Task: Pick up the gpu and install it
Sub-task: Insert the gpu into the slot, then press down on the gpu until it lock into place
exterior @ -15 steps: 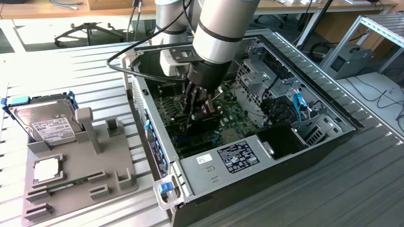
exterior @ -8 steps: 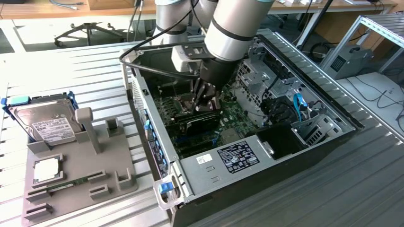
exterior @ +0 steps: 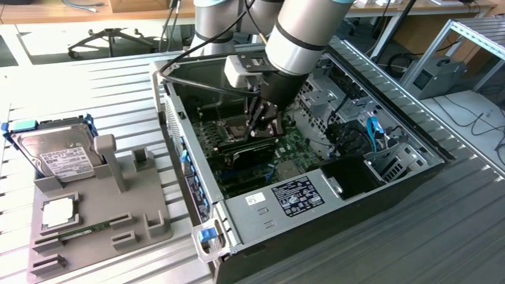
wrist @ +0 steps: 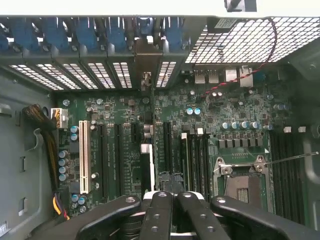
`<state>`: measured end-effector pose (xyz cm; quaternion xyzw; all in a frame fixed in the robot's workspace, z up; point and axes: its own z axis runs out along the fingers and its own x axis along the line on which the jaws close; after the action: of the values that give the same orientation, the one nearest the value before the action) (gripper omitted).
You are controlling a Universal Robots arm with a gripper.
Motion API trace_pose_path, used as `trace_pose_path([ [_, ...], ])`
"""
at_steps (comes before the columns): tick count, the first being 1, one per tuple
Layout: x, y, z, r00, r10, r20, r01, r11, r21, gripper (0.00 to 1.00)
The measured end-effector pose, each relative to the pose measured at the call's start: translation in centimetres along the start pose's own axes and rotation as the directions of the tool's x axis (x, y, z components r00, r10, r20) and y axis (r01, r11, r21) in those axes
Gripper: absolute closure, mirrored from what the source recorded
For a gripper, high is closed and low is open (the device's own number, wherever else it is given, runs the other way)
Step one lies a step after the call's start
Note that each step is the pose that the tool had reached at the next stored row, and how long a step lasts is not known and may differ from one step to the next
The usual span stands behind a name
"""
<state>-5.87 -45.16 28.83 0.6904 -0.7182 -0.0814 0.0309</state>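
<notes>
The gripper (exterior: 263,127) hung inside the open computer case (exterior: 394,171) above the motherboard (wrist: 120,150), its fingers (wrist: 165,210) closed on nothing. On the exterior view's left, a grey holder (exterior: 103,219) carried a hard drive (exterior: 59,154).

Computer case (exterior: 332,207) grey sheet metal, matt; motherboard (wrist: 125,145) green, glossy; end effector (wrist: 172,200) black, semi-gloss.
</notes>
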Motion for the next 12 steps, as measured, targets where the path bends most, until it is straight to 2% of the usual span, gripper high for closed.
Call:
trace_pose_path([
  [7, 0.0, -0.01, 0.01, 1.0, -0.001, -0.0004, 0.001, 1.0, 0.0, 0.89],
  [9, 0.0, -0.01, 0.02, 0.9995, -0.021, -0.0254, 0.021, 0.9998, -0.001, 0.89],
  [11, 0.0, -0.01, 0.05, 0.9978, -0.053, -0.0402, 0.053, 0.9986, -0.0034, 0.89],
  [12, 0.0, -0.01, 0.05, 0.9968, -0.061, -0.0508, 0.061, 0.9981, -0.0044, 0.89],
])
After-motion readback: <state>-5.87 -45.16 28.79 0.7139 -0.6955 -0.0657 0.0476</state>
